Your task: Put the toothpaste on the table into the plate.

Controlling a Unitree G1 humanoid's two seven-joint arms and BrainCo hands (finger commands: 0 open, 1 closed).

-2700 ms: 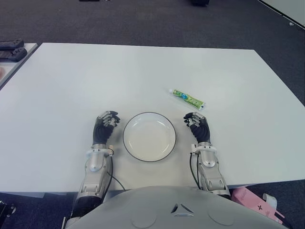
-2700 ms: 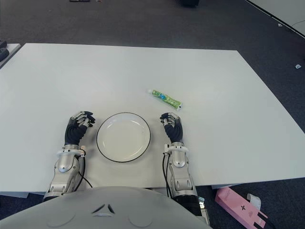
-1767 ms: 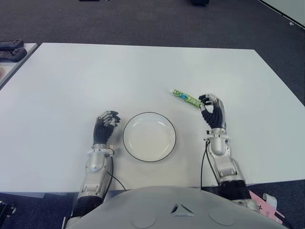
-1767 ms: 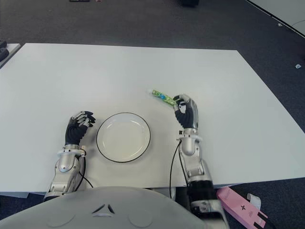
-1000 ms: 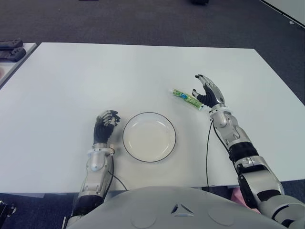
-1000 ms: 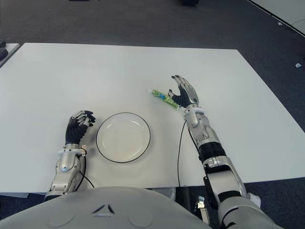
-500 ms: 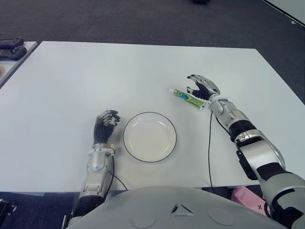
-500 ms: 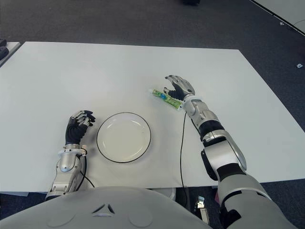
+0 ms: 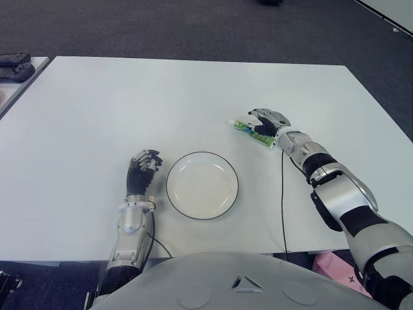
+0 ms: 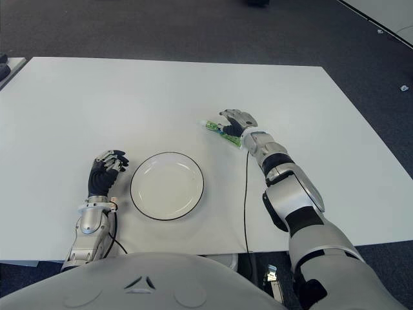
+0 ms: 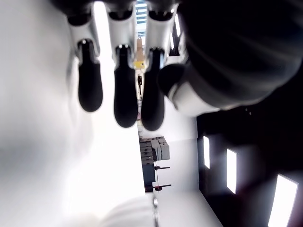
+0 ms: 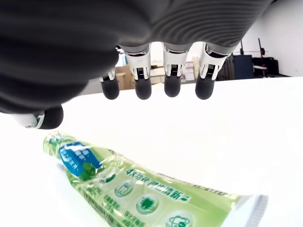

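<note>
Two cameras sit side by side on the robot's head. They look forward and down at the white table (image 9: 97, 116) from far up, and both see the same plate (image 9: 202, 185) and both arms. One camera is on the left wrist, very near the left hand (image 11: 123, 80), looking along its fingers. One is on the right wrist, very near the right hand (image 12: 156, 71), looking under it at the toothpaste (image 12: 142, 194), which the head cameras also see.

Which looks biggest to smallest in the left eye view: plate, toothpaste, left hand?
1. plate, empty, plainly largest.
2. and 3. left hand and toothpaste look close; the right hand, fingers open above the tube, hides part of it, so I won't rank them.
</note>
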